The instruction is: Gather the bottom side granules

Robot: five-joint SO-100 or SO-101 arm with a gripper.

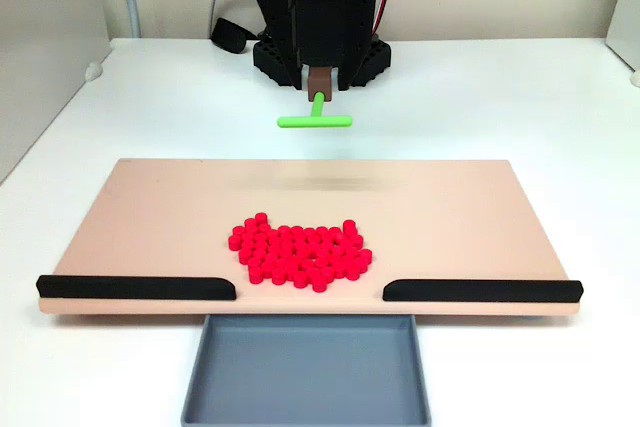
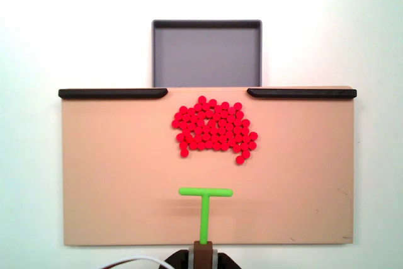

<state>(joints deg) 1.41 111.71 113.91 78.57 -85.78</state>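
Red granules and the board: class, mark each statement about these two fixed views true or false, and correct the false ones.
1. The granules lie in one cluster on the tan board. True.
2. The green T-shaped pusher is touching the granules. False: bare board separates them.
3. The grey tray holds several granules. False: none lie in it.
4. Two black rails line one board edge, with a gap between them facing the tray. True.
5. The cluster sits near that gap. True.
6. The pusher lies loose on the table. False: its stem is mounted at the arm's end.
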